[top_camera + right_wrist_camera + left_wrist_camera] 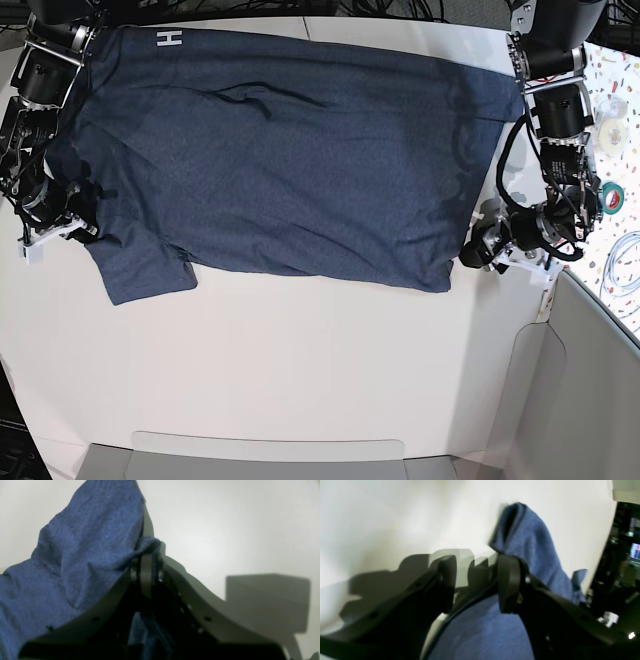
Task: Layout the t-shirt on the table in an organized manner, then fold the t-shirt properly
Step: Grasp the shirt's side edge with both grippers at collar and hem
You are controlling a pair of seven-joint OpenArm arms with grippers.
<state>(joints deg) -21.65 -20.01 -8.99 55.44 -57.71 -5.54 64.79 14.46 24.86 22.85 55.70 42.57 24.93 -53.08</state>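
T-shirt of heathered navy cloth (280,150) lies spread on the white bench (300,370), right tool (146,567) clamped on its edge, left tool (476,580) apart beside it; folding looks next.

- In the base view, the t-shirt (290,170) shows only a white "H" near its top left corner; any further lettering is out of sight.
- The right gripper (85,228) is half hidden at the shirt's edge.
- The left wrist view is smeared; the table (382,517) and a cloth fold blur together.
- Background clutter at that frame's right edge is too dark to identify.
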